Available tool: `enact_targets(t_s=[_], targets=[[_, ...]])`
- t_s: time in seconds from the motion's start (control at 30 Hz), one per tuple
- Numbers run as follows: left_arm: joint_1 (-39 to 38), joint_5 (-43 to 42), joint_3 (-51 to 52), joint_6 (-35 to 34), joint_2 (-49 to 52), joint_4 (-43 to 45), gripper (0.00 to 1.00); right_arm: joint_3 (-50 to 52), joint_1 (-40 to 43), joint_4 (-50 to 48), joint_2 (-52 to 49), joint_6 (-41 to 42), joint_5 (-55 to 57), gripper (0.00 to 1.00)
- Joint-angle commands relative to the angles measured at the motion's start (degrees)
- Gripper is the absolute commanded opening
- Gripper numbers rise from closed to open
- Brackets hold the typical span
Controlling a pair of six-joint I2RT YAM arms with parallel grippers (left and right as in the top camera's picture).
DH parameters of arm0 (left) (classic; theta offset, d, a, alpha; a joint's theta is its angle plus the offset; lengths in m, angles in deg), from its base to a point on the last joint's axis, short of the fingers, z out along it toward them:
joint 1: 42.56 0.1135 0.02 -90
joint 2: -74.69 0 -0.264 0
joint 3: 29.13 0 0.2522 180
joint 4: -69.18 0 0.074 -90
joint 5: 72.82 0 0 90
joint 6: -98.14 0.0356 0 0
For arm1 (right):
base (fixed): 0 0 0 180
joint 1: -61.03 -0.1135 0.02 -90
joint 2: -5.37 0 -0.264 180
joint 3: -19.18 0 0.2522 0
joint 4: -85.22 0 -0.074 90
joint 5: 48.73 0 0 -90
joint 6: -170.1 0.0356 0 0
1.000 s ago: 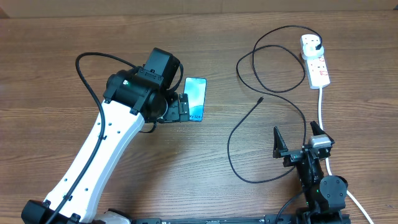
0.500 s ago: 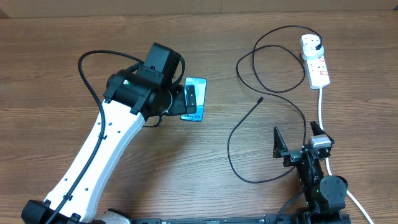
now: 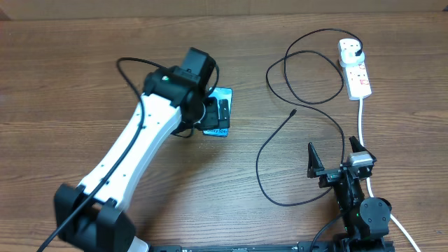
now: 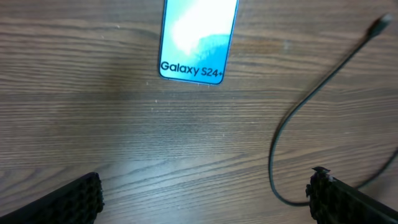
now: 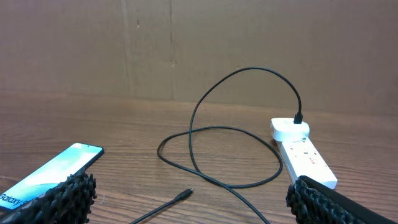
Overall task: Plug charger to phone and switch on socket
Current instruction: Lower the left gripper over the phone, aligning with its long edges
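The table (image 3: 210, 203) is brown wood with visible grain, smooth and mostly matt, with a soft sheen below the phone in the left wrist view. The phone (image 4: 198, 37) has a glossy glass face. The charger (image 4: 272, 163) is a matt black, rubbery cable. The socket (image 5: 305, 155) is smooth white plastic, as is its cord (image 3: 361, 115). The left arm (image 3: 133, 154) has a smooth white shell and matt black housings. The pads (image 4: 68, 202) of the left gripper (image 4: 205, 190) and right gripper (image 5: 186, 193) are black with a rough, ribbed texture. The back wall (image 5: 249, 37) looks like matt brown cardboard.
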Motion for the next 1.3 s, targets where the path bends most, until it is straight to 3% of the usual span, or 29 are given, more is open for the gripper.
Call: enact_targets(t_s=[0.0,0.37,1.1,1.27], targets=[[-1.2,1.5,-2.6,-0.8,3.2,0.7,1.00,0.6,-0.2,-0.4,0.5,0.3,0.5,1.00],[-1.3,9.4,-2.6,-1.2,8.8,13.7,1.00,0.6,-0.2,-0.3,0.5,0.3,0.5,1.00],[-2.0,9.7,-2.6,0.2,24.4,22.2,1.00,0.6,-0.2,-0.4,0.5,0.3,0.5,1.00],[-2.8,13.2,-2.6,0.3,24.8,22.5,1.00,0.6,-0.2,-0.3,0.5,0.3,0.5,1.00]])
